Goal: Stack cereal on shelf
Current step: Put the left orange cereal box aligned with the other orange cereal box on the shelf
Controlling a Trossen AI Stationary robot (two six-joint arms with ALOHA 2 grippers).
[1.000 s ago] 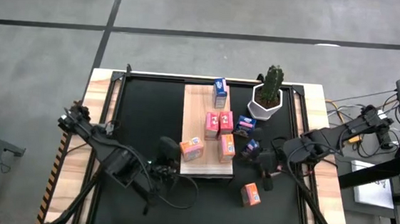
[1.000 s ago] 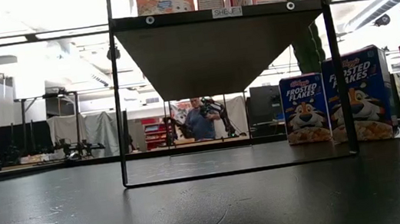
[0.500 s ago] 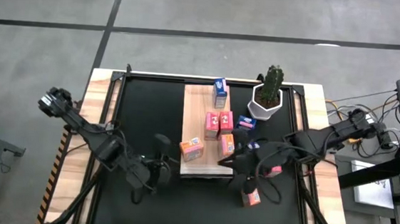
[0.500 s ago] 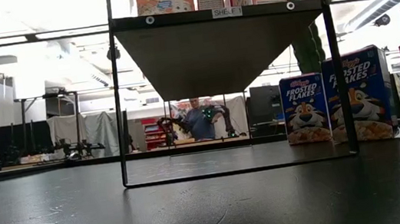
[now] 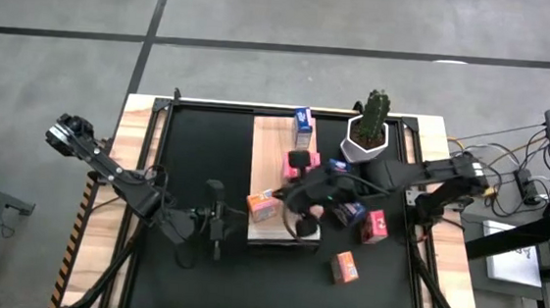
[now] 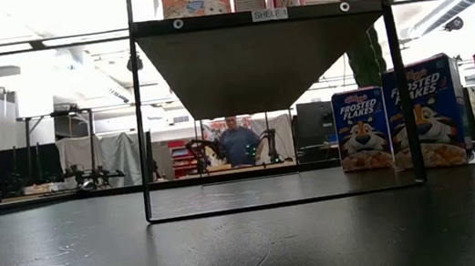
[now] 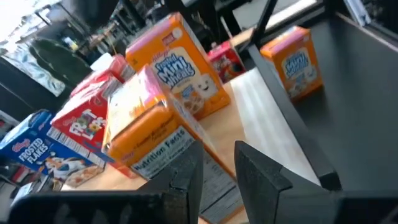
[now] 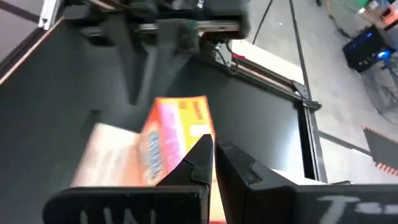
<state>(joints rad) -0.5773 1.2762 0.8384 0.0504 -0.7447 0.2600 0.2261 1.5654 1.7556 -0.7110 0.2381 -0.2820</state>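
I read "SHELF" on the shelf (image 6: 269, 15) label and "Frosted Flakes" on blue boxes (image 6: 362, 128). Right gripper (image 5: 301, 221) pressed together over the shelf; left gripper (image 5: 218, 230) slightly parted, empty.

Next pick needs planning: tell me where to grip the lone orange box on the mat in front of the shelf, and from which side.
Come from straight above and pinch the orange box across its two longer edges. It seems to stand upright on the black mat, slightly turned, with nothing touching it on any side.
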